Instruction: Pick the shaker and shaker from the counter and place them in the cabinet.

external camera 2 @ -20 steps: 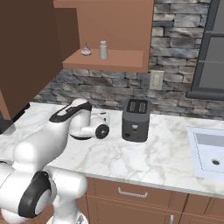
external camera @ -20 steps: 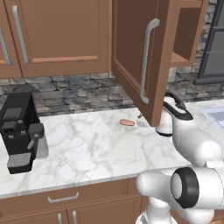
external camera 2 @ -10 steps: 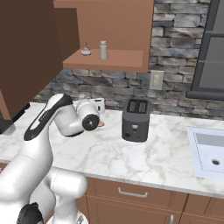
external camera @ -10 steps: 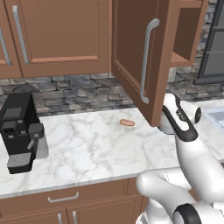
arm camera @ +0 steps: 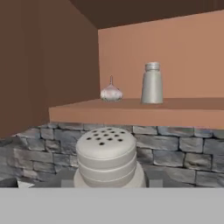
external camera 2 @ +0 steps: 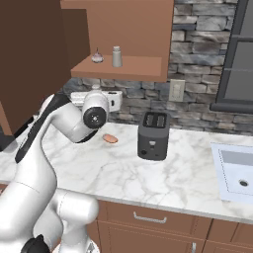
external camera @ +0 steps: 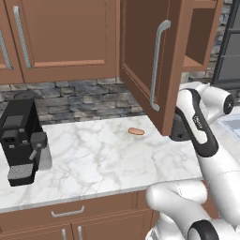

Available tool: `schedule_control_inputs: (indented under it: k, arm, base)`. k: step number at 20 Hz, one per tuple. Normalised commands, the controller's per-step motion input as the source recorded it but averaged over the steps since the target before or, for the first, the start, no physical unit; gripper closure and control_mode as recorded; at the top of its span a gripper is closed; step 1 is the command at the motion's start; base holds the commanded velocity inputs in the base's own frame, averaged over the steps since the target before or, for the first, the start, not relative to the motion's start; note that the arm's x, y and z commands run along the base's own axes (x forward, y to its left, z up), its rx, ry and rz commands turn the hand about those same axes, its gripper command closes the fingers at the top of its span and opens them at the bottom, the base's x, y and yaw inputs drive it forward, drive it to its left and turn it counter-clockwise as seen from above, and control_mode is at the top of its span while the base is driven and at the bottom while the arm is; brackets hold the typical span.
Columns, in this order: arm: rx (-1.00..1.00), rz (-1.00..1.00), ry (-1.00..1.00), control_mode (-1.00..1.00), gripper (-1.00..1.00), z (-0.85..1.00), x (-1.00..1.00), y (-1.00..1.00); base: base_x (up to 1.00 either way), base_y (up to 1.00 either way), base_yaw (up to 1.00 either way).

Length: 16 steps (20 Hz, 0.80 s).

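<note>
Arm is lifting higher toward the cabinet point(external camera 2: 123, 29); gripper point(arm camera: 109, 186) clamping second shaker point(arm camera: 106, 155); first shaker point(arm camera: 152, 83) already shelved.

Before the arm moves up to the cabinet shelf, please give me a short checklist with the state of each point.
1. Second shaker held in the gripper: ok, its perforated top sits close before the hand camera.
2. Cabinet door open: ok.
3. First shaker already on the shelf: ok, upright.
4. Free shelf space right of it: ok.
5. Garlic bulb left of that shaker, apart from it: ok.
6. Grip centred and firm: cannot tell.
</note>
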Motion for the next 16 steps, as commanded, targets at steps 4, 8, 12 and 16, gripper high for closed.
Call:
schedule_control_inputs:
  k: [4,8,12,16]
  arm:
    - [0.0,-0.06,-0.01,-1.0,1.0,0.74,-0.2,-0.58]
    - [0.0,-0.05,-0.02,-1.0,1.0,0.51,-0.19,-0.6]
    - [0.0,-0.06,-0.02,-1.0,1.0,0.44,-0.1,-0.48]
    - [0.0,-0.03,-0.09,-1.0,1.0,0.2,-0.06,-0.14]
  base:
    - [0.0,0.0,0.0]
    - [0.0,0.0,0.0]
    - [0.0,0.0,0.0]
    - [0.0,0.0,0.0]
